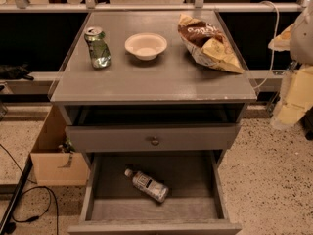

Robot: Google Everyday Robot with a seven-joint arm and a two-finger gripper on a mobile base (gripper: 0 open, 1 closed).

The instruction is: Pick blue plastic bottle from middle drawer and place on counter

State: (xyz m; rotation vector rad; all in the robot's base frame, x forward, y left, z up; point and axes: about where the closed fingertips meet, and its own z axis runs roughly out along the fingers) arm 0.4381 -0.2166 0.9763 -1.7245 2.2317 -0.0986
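The blue plastic bottle [146, 185] lies on its side on the floor of the open middle drawer [195, 180], white cap pointing to the back left. The drawer is pulled out toward me at the bottom of the view. The grey counter [161, 80] is above it. My arm and gripper [289, 99] show as a pale shape at the right edge, level with the counter's front edge. The gripper is well to the right of the drawer and above the bottle, touching nothing that I can see.
On the counter stand a dented green soda can [98, 48] at the left, a white bowl [145, 45] in the middle and a chip bag [208, 43] at the right. A closed drawer front with a round knob [154, 141] sits above the open drawer. A cardboard box [54, 155] and cables [29, 199] are on the floor at the left.
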